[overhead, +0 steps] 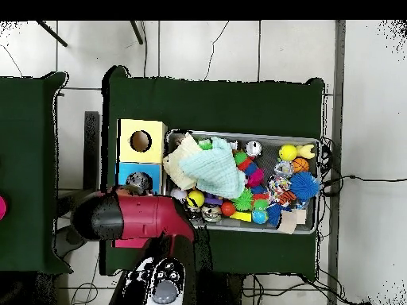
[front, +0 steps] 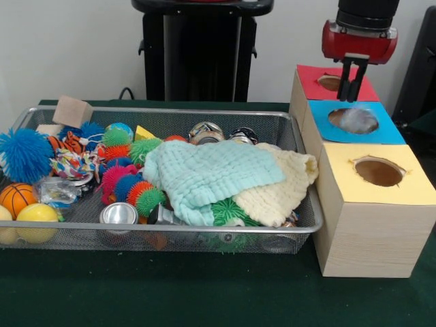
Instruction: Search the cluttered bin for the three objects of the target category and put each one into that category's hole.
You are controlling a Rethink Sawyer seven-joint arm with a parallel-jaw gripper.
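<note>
Three wooden boxes stand in a row to the right of the mesh bin [front: 308, 228]: a red-topped box [front: 310, 73], a blue-topped box [front: 388, 133] and a yellow-topped box [front: 415, 187], each with a round hole. My gripper [front: 351, 92] hangs over the seam between the red and blue tops, fingers pointing down and only slightly apart, holding nothing. A pale grey fuzzy thing [front: 355, 120] sits in the blue hole just below it, also seen from overhead as the grey thing [overhead: 139, 183]. From overhead the arm [overhead: 135, 216] hides the red box.
The bin holds a mint cloth [front: 204, 174] over a cream cloth [front: 286, 187], spiky balls [front: 24, 153], a basketball [front: 15, 197], a yellow ball [front: 37, 219], metal cans [front: 118, 214] and a wooden block [front: 71, 111]. Green cloth [front: 170, 293] covers the table.
</note>
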